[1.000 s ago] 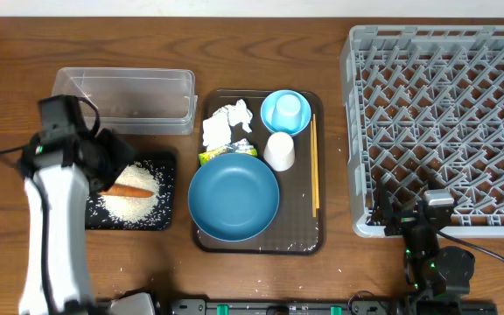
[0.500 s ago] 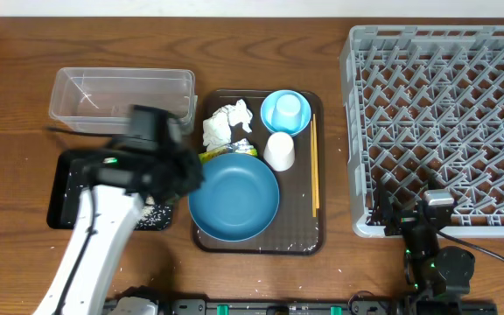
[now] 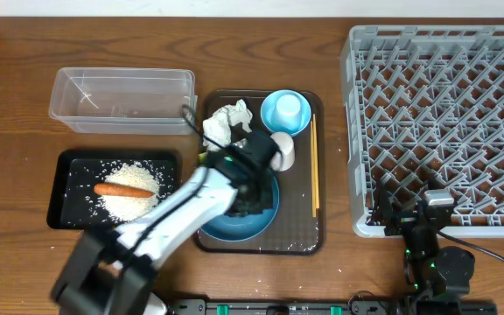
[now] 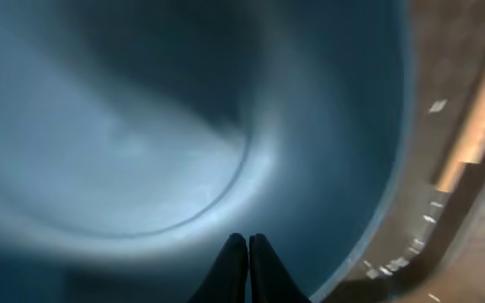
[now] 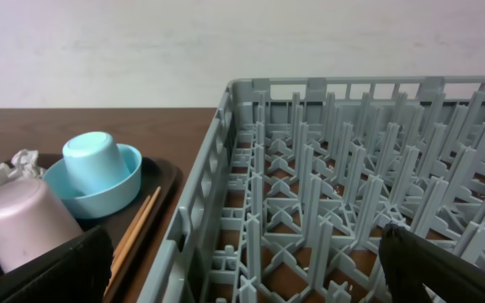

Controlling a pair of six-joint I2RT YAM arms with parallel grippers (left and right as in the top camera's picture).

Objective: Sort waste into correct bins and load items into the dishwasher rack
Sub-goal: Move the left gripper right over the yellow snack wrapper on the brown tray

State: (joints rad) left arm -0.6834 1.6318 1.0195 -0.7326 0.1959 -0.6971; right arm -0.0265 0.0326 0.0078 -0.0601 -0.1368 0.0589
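**Left Hand Leaves the Carrot, Closes Empty Over the Blue Dish**

The dark-blue dish point(image 4: 141, 126) sits at the near end of the brown serving tray point(image 3: 300, 232), and my left gripper point(image 4: 247, 244) hangs low inside its bowl. The two black fingertips are pressed together with nothing between them. A second ago this arm stood over the black tray point(image 3: 68, 166) beside the carrot. Half a second ago it was crossing toward the dish, and now it reaches across the dish from the lower left and hides much of it from above.

The carrot point(image 3: 122, 189) lies where it lay before, on top of the rice point(image 3: 138, 173) in the black tray, now in plain sight. The clear tub point(image 3: 121, 96) stands just behind that tray.

On the serving tray beyond the dish, the white cup point(image 3: 283, 150) is partly covered by my wrist. The tissues point(image 3: 224, 121) and the light-blue bowl point(image 3: 269, 121) lie at the far end, and the chopsticks point(image 3: 313, 166) run along the right edge. None of these has shifted.

To the right stands the grey rack point(image 3: 444, 105), untouched. My right gripper point(image 5: 244, 252) waits at its near corner as before, its fingers spread wide and holding nothing.
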